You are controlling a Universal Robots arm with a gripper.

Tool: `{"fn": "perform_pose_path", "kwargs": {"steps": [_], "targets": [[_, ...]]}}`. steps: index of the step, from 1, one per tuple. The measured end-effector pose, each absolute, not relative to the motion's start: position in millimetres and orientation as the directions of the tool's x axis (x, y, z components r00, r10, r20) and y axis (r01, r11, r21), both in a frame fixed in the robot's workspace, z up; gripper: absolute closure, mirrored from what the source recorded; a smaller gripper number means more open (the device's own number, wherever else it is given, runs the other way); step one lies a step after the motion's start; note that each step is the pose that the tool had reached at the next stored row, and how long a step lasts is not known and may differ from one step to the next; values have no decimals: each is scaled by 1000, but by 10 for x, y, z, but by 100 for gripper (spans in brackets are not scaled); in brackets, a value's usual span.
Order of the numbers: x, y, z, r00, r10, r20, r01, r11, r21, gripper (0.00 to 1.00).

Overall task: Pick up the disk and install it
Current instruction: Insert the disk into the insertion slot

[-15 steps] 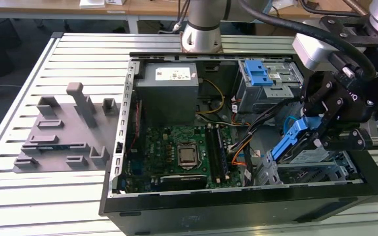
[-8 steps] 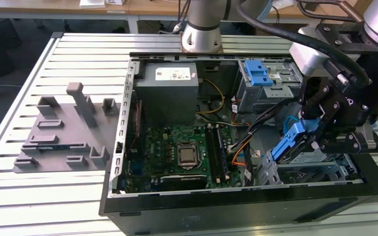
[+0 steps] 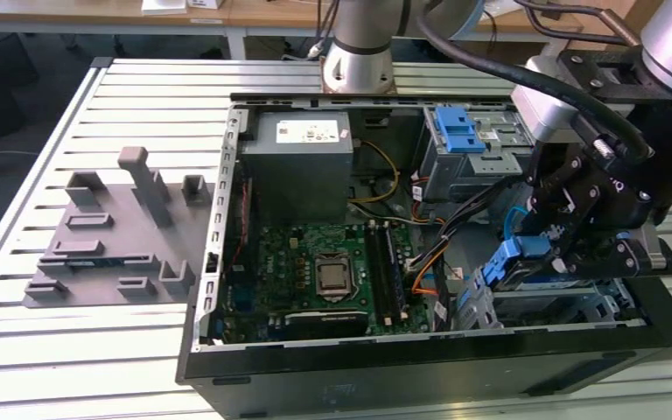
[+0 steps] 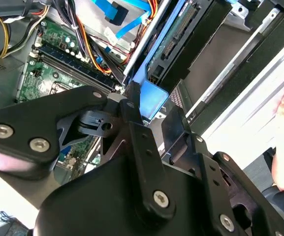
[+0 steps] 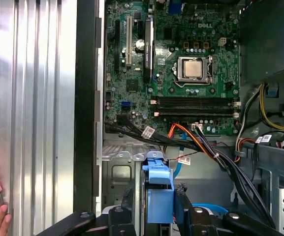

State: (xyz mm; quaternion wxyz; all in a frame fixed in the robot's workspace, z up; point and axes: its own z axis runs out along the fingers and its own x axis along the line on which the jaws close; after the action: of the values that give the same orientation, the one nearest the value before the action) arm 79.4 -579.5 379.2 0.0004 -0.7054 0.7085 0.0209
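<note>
The disk (image 3: 509,262), its blue bracket showing, stands on edge in the lower right of the exterior view. The gripper (image 3: 552,254) has its jaws part open around it, at the drive cage (image 3: 570,306) of the open computer case (image 3: 430,354). Left of it lies the motherboard (image 3: 312,271). A grey rack (image 3: 115,236) sits on the table (image 3: 32,350) at middle left.

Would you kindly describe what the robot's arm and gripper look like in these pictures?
The arm is a silver-grey tube with rounded joints, and a thick black cable loops along it. The gripper is matt black, built of angular linked bars fastened with silver screws.
</note>
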Motion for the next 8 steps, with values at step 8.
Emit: {"fn": "perform_pose_path", "kwargs": {"steps": [8], "targets": [[794,-5794,3841,-4,-999,-32,-1000,3,30,56]]}}
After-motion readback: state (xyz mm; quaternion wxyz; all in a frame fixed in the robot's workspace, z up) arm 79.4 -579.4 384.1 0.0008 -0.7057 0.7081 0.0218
